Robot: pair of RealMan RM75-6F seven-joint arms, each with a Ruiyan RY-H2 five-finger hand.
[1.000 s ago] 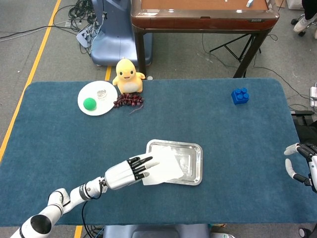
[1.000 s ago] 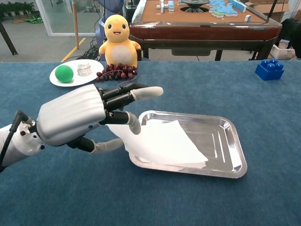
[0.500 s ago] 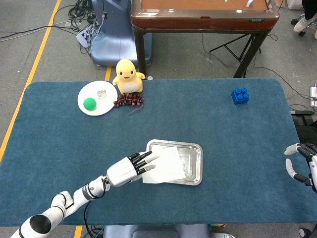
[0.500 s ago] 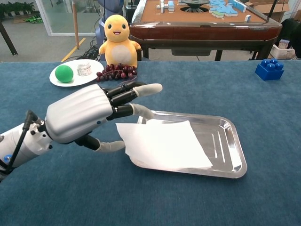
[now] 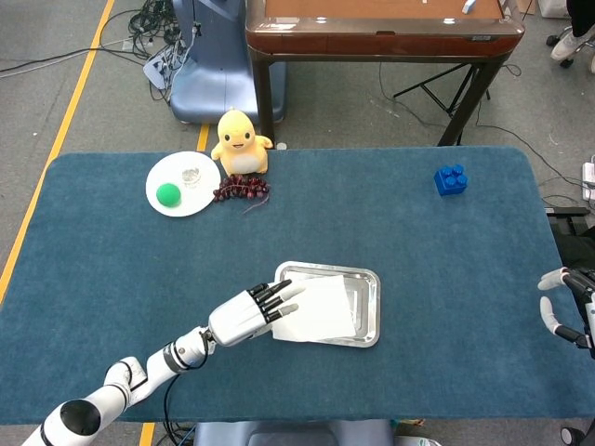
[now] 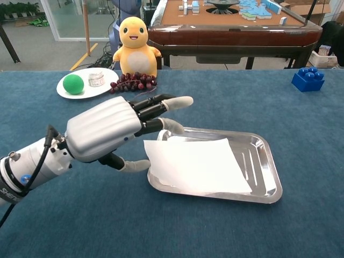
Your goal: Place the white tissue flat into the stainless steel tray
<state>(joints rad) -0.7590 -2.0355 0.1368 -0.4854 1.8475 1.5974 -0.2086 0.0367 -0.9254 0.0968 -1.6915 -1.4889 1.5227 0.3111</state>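
Blue surface [image 5: 390, 232], head and chest views; at its far left, a white plate [image 5: 177, 190] carrying a green ball [image 5: 167, 193] and a small clear cup [image 5: 191, 176]; just right of the plate, a yellow duck toy [image 5: 241, 141] with a bunch of dark grapes [image 5: 241, 190] at its foot; a blue block [image 5: 450, 179] lies well apart at the far right; a brown table [image 5: 381, 32] and a blue chair stand on the floor beyond the far edge. Nothing lies between the tray [image 5: 368, 311] and the other items. Tray near the front centre, shiny, rectangular, with rounded corners and a raised rim; bare metal shows along its right part. Tissue [image 6: 196, 164]: a plain white sheet, roughly square and nearly flat, covering the left and middle of the tray, its near-left corner reaching over the rim. Left hand [image 6: 115, 131] at the tray's left end, back uppermost, fingers [image 6: 166, 103] extended over the tray's far-left corner, thumb below by the sheet's left edge; whether it grips the sheet cannot be told. Right hand [image 5: 562, 307] at the surface's right edge, well apart from the tray, fingers spread and holding nothing.
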